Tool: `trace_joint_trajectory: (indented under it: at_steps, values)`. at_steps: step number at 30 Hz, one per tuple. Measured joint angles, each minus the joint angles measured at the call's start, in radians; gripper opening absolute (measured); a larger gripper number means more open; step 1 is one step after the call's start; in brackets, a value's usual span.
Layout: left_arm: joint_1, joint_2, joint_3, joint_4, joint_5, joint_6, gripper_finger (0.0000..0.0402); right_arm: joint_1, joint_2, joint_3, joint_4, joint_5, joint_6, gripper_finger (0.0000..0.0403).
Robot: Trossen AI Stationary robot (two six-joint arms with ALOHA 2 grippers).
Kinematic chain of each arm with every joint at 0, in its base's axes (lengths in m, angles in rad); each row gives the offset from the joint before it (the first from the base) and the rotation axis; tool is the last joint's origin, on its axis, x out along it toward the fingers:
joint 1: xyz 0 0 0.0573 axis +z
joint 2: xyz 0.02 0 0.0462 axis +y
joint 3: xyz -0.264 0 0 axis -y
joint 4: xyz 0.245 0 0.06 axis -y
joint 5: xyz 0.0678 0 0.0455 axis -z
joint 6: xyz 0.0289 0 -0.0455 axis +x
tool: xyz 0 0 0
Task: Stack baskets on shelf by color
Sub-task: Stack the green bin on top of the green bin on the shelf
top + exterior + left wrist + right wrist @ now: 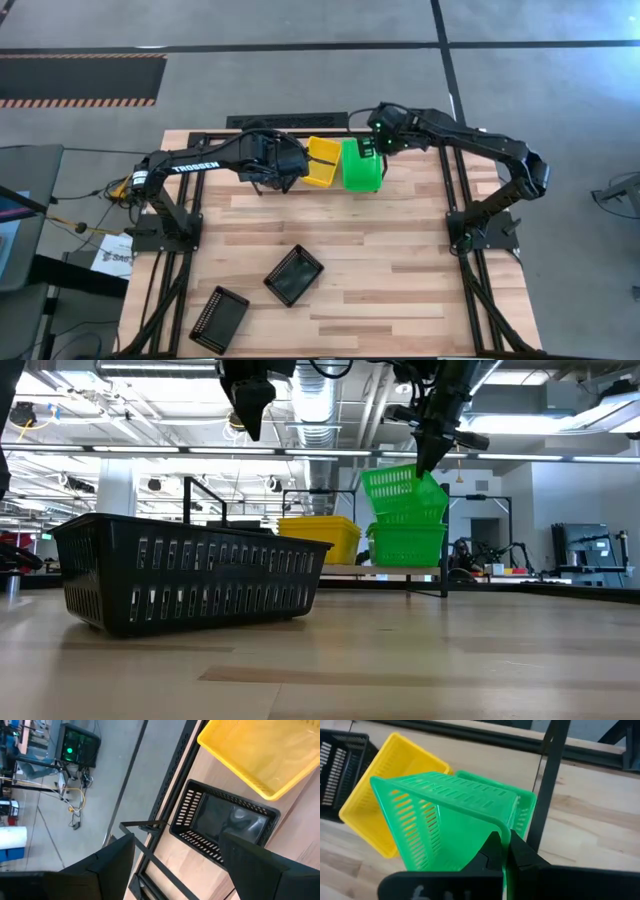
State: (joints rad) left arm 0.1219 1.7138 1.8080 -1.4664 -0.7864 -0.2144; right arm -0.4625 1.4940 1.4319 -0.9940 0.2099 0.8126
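Observation:
On the shelf (444, 565) at the far edge stand a black basket (225, 822), a yellow basket (320, 538) and a green basket (408, 545), each on its bottom. A second green basket (405, 490) tilts above the first, with my right gripper (504, 851) shut on it. My left gripper (175, 840) hangs open above the black basket on the shelf, beside the yellow one (322, 162), and touches nothing. My right gripper pinches the upper green basket's rim (504, 834) between its two fingers, coming from above and slanting down. The basket hangs tilted below the fingers, and its lower end meets the green basket underneath (522, 807).
Two more black baskets lie on the near half of the table, one in the middle (293, 274) and one at the near left (218, 318). A shelf post (547, 785) stands close beside the held basket. The black frame rails (465, 230) run along both table sides.

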Motion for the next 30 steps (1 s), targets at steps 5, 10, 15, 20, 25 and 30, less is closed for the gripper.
trace_joint_trajectory:
  at_steps: [5, 10, 15, 20, 25, 30]
  values:
    - [0.0, 0.0, 0.0, 0.016, 0.022, -0.003, 0.0277, 0.0, 0.0, 0.0, -0.001, -0.003, -0.003, 0.0001]
    - [0.0, 0.0, 0.0, 0.026, 0.022, -0.011, 0.0277, 0.002, 0.0, 0.0, -0.001, -0.002, 0.015, 0.0001]
    - [0.0, 0.0, 0.0, 0.026, 0.022, -0.014, 0.0277, 0.013, 0.0, 0.0, -0.002, -0.002, 0.034, 0.0001]
    - [0.0, 0.0, 0.0, 0.026, 0.022, -0.014, 0.0277, 0.04, 0.0, 0.0, -0.002, 0.001, 0.056, 0.0001]
    - [0.0, 0.0, 0.0, 0.026, 0.022, -0.014, 0.0277, 0.065, 0.0, 0.0, -0.046, 0.055, 0.109, 0.0001]
    - [0.0, 0.0, 0.0, 0.026, 0.022, -0.013, 0.0277, 0.068, 0.0, -0.001, -0.076, 0.072, 0.133, 0.0001]
